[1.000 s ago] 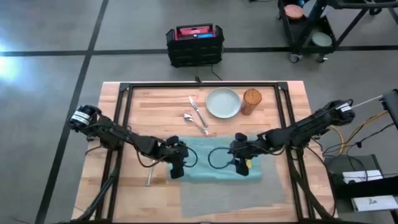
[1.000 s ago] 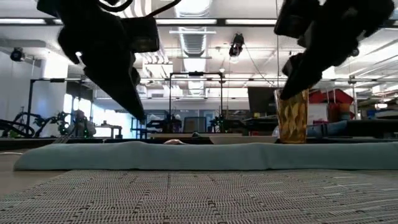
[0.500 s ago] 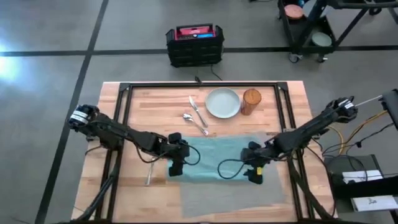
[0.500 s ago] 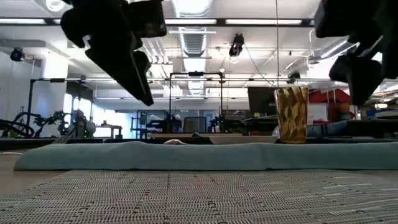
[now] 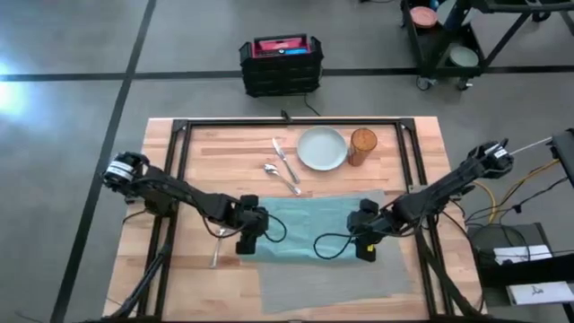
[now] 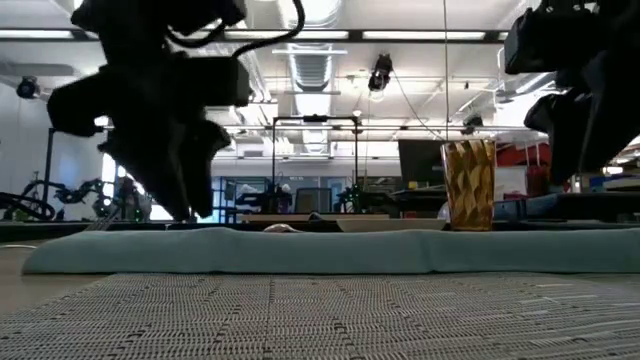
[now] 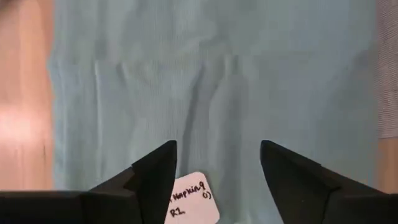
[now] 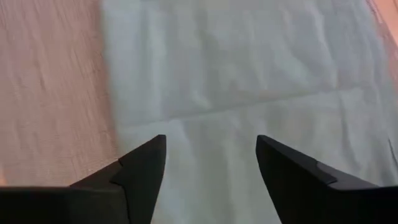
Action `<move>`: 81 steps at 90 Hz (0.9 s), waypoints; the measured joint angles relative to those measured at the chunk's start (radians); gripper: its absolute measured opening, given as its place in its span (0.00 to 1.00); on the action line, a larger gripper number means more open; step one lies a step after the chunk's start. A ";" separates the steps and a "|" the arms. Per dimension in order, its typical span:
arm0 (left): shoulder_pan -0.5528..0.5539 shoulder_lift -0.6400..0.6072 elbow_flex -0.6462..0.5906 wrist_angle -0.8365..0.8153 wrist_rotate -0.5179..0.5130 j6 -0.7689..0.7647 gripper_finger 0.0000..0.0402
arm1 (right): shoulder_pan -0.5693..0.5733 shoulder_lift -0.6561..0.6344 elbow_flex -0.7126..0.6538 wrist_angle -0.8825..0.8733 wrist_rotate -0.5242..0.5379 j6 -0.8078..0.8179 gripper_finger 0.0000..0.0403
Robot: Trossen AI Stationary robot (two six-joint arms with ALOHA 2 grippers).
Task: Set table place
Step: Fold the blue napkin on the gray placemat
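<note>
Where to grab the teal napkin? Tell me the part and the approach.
Grip the teal napkin at its two short ends, coming straight down: it lies flat and spread across the placemat. The left gripper and right gripper, fingers open, already sit over those ends.

A black crate (image 5: pixel 281 65) with red contents sits on the grey floor (image 5: pixel 72 54) beyond the table.

1. A teal napkin (image 5: pixel 309 229) was seen spread over the grey placemat (image 5: pixel 332 274) on the bench (image 5: pixel 193 144).
2. The left tool (image 5: pixel 248 235) was positioned at the napkin's left edge, the right tool (image 5: pixel 366 238) at its right edge.
3. Plate (image 5: pixel 322 148), amber glass (image 5: pixel 362 146) and cutlery (image 5: pixel 282 166) were set behind.
</note>
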 joint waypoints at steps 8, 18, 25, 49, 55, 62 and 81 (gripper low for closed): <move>0.000 0.009 -0.017 0.023 0.012 -0.012 0.53 | 0.000 0.023 0.000 -0.009 0.000 -0.005 0.55; 0.000 0.010 -0.024 0.060 0.030 -0.013 0.53 | 0.000 0.046 0.000 -0.008 0.000 -0.025 0.54; 0.000 0.010 -0.028 0.073 0.033 -0.013 0.54 | 0.000 0.056 0.000 -0.007 0.000 -0.033 0.53; 0.000 0.021 -0.050 0.099 0.034 -0.013 0.56 | 0.000 0.061 -0.001 -0.021 0.002 -0.091 0.54; 0.000 0.023 -0.058 0.102 0.034 -0.015 0.56 | 0.000 0.061 -0.002 -0.023 0.002 -0.105 0.55; 0.000 0.029 -0.062 0.105 0.035 -0.018 0.56 | 0.000 0.061 -0.008 -0.030 0.002 -0.113 0.57; 0.000 0.030 -0.062 0.108 0.035 -0.021 0.54 | -0.011 0.061 -0.036 -0.042 0.019 -0.110 0.66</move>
